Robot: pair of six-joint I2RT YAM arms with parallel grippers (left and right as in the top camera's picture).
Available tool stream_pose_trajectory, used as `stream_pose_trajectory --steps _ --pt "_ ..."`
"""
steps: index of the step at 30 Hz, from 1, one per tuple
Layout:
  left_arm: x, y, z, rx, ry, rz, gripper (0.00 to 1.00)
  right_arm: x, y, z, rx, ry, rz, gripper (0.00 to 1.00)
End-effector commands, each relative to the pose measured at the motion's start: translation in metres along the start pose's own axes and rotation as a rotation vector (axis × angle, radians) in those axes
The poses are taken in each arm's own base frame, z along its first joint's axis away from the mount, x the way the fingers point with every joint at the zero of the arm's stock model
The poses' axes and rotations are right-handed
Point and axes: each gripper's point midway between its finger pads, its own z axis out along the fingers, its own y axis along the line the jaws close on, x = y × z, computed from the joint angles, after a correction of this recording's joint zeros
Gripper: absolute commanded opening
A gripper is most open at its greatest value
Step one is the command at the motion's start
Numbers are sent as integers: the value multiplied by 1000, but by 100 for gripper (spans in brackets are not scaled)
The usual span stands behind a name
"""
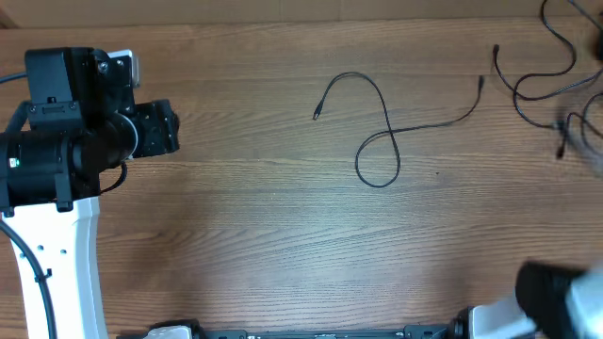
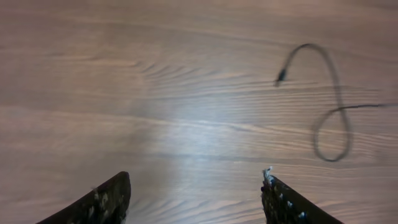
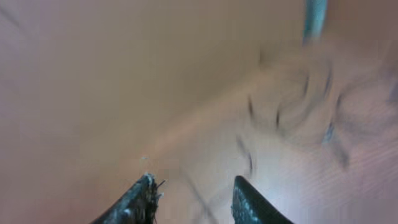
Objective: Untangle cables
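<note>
One thin black cable (image 1: 377,141) lies alone mid-table with a small loop in it and a plug at each end. In the left wrist view the same cable (image 2: 329,106) lies ahead to the right. More cables (image 1: 551,75) lie tangled at the far right corner. My left gripper (image 2: 196,177) is open over bare wood, well left of the lone cable. My right gripper (image 3: 193,186) is open, in a frame smeared by motion. Blurred dark cables (image 3: 292,106) lie ahead of it. A faint strand shows in its gap, but it lies far below and does not touch.
The wooden table (image 1: 283,245) fills the view. My left arm (image 1: 66,141) stands at the left edge. The right arm (image 1: 556,297) shows blurred at the near right corner. A teal bar (image 3: 315,18) stands at the top of the right wrist view.
</note>
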Motion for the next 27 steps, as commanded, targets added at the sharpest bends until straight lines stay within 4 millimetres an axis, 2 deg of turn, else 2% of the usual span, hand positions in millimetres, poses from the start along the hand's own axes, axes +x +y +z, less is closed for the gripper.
stream_pose_trajectory --steps 1,2,9,11,12,19,22,27 --pt "-7 -24 2 104 -15 41 67 56 13 67 -25 303 15 50" --pt "-8 -28 2 113 -20 48 67 72 14 80 -8 366 16 73" --pt "-11 -43 3 148 -36 85 66 176 14 145 92 661 -23 75" --pt "-11 -44 3 148 -34 87 67 207 12 169 103 709 -44 84" --pt "-11 -44 3 148 -33 91 67 223 10 181 115 723 -30 93" --pt "-9 -42 4 139 -25 93 67 303 -7 244 128 725 36 91" --pt "-8 -42 4 139 -22 92 67 325 -17 257 129 723 36 91" --pt "-6 -42 4 137 -13 90 67 357 -39 263 170 772 37 88"
